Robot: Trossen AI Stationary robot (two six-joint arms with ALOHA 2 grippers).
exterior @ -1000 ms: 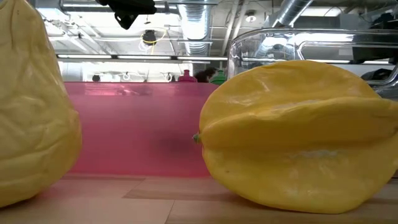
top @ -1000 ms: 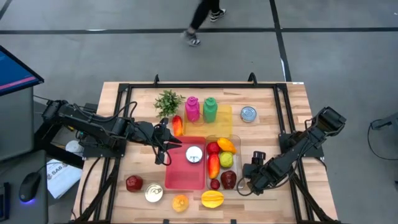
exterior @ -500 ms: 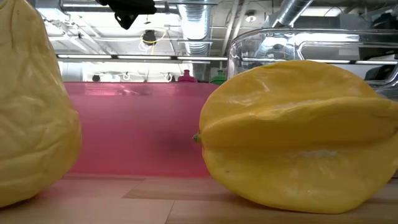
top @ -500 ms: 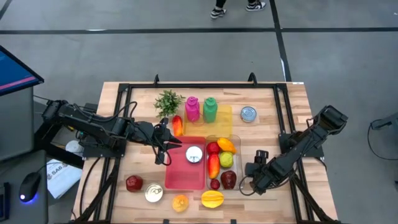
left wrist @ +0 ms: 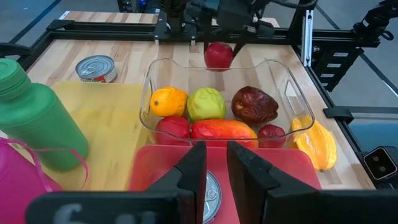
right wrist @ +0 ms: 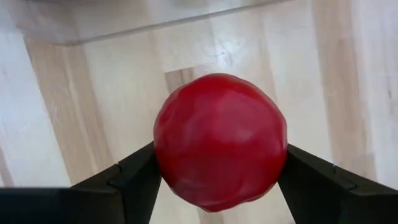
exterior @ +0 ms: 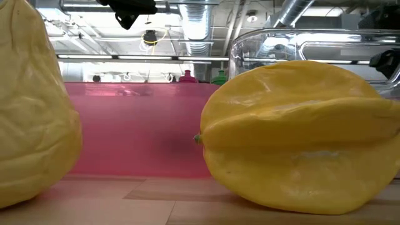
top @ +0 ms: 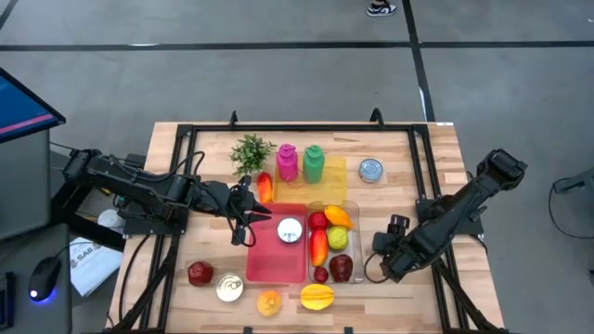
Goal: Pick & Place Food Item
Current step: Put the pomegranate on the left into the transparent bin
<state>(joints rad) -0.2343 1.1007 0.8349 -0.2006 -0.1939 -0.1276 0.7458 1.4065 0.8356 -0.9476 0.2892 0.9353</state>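
My right gripper point(top: 388, 258) is to the right of the clear bin point(top: 356, 232) and is shut on a round red fruit point(right wrist: 219, 140). The fruit also shows in the left wrist view point(left wrist: 219, 55), beyond the bin's far rim. In the high view the gripper hides the fruit. The bin holds several fruits, among them an orange one point(left wrist: 168, 101), a green one point(left wrist: 206, 102) and a dark red one point(left wrist: 255, 104). My left gripper point(top: 243, 215) waits slightly open and empty at the left edge of the pink tray point(top: 269, 264). My right gripper pinches the red fruit between its two fingers point(right wrist: 124, 177), one on each opposite side point(right wrist: 163, 149) at its widest part. The fingers come from above, pointing down. The fruit hangs clear of the wooden table, beside the bin.
A tin can point(top: 290, 230) lies in the pink tray. A yellow star fruit point(top: 316, 296), a yellow fruit point(top: 269, 301), a can point(top: 229, 288) and a dark red fruit point(top: 200, 273) lie near the front. Pink point(top: 287, 162) and green point(top: 314, 163) bottles, a plant point(top: 251, 151) and a can point(top: 371, 170) stand at the back.
My right gripper has moved a little up and toward the table's right and far edges, carrying the red fruit. A person has walked almost out of view behind the table.
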